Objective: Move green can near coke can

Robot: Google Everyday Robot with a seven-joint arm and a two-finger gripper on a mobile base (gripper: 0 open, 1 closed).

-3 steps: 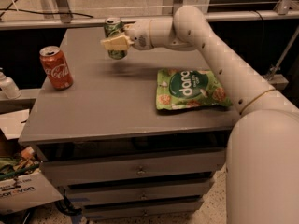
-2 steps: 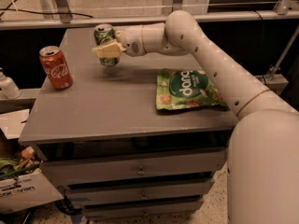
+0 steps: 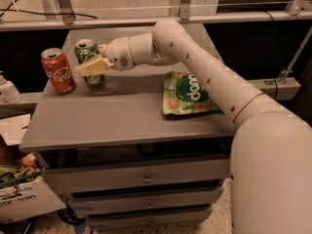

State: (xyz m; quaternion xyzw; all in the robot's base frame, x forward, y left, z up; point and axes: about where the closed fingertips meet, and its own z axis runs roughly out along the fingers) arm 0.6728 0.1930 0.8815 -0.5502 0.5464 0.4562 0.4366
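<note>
The green can (image 3: 86,52) stands upright at the back left of the grey cabinet top (image 3: 112,118), held in my gripper (image 3: 91,65), whose pale fingers are shut around its middle. Its lower part is partly hidden by the fingers. The red coke can (image 3: 58,70) stands upright just to the left of it, a small gap apart. My white arm reaches in from the right across the cabinet top.
A flat green "dang" snack bag (image 3: 187,92) lies at the right of the cabinet top under my arm. A white bottle (image 3: 7,89) stands on a ledge at far left. A cardboard box (image 3: 22,199) sits on the floor at lower left. Drawers front the cabinet.
My gripper has carried the green can leftward and lower, from the back middle of the cabinet top to just beside the coke can.
</note>
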